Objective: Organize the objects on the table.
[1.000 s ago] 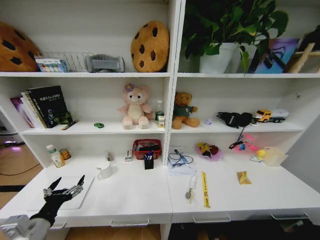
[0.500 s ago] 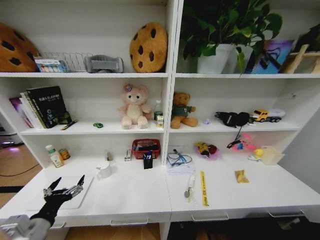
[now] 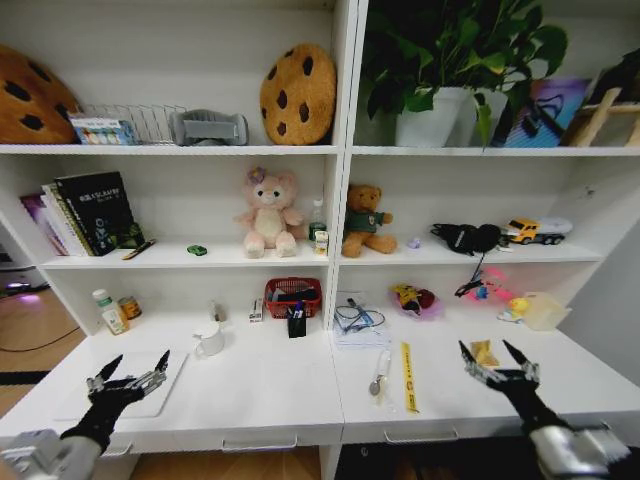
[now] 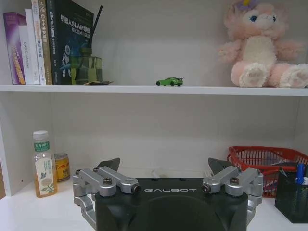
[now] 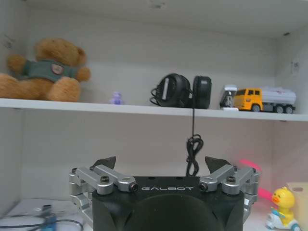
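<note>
On the long white desk (image 3: pixel 270 395), a slim white laptop (image 3: pixel 160 395) lies flat at the front left. My left gripper (image 3: pixel 138 360) (image 4: pixel 163 166) hovers open over it, nothing between its fingers. At the front right my right gripper (image 3: pixel 486 350) (image 5: pixel 161 163) is open and empty above the desk top. A clear green-labelled bottle (image 3: pixel 107 312) (image 4: pixel 43 163) stands at the back left beside a small can. A small green toy car sits on the shelf above. A spoon-like item in clear wrapping lies mid-desk.
A white mug (image 3: pixel 210 342), red basket (image 3: pixel 294 296), black pen cup (image 3: pixel 298 324) and cables (image 3: pixel 356 320) stand along the back. A yellow strip (image 3: pixel 409 378) and snack packet (image 3: pixel 485 352) lie on the right. Plush toys, books and headphones fill the shelf above.
My right gripper has risen into the head view at the lower right, open. The left gripper has stayed over the laptop. The camera shifted slightly.
</note>
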`<state>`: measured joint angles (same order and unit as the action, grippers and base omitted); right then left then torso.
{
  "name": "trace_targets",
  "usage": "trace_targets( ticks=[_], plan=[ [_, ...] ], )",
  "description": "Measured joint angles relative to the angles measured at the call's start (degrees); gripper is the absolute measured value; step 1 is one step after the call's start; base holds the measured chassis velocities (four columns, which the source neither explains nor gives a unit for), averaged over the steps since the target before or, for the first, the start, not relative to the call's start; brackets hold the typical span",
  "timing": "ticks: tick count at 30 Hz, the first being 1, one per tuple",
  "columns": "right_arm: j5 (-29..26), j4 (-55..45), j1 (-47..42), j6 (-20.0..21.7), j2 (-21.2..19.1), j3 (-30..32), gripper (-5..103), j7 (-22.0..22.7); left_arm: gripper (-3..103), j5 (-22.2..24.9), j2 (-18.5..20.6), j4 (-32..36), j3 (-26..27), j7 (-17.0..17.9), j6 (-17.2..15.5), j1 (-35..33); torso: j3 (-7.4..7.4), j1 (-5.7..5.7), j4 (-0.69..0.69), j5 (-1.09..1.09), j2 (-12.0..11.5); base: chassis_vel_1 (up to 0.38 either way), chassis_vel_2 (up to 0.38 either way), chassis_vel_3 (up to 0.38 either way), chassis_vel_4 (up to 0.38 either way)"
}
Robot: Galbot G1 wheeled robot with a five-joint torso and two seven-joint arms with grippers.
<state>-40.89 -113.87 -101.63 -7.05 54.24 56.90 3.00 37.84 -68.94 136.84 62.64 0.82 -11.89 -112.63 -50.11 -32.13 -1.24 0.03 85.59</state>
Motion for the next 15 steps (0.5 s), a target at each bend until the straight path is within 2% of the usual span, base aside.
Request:
trace_targets(
  ticks=[4,7,15],
  plan=[
    [-1.1,5.0,6.6,2.9,-1.6,-3.6,100,0.5,100,0.0,0.0,0.0,0.0,0.0,0.0,0.0,0.00,0.00,0.02,-0.01,0.0,0.000,0.000,0.000,0.000],
    [-1.5,6.4,8.5,4.0,-2.2,-5.0,100,0.3,100,0.0,0.0,0.0,0.0,0.0,0.0,0.0,0.00,0.00,0.01,-0.03,0.0,0.000,0.000,0.000,0.000],
    [-2.2,8.6,10.8,4.4,-2.2,-7.9,100,0.0,100,0.0,0.0,0.0,0.0,0.0,0.0,0.0,0.01,0.00,0.01,-0.04,0.0,-0.012,-0.015,0.010,0.008]
  ],
)
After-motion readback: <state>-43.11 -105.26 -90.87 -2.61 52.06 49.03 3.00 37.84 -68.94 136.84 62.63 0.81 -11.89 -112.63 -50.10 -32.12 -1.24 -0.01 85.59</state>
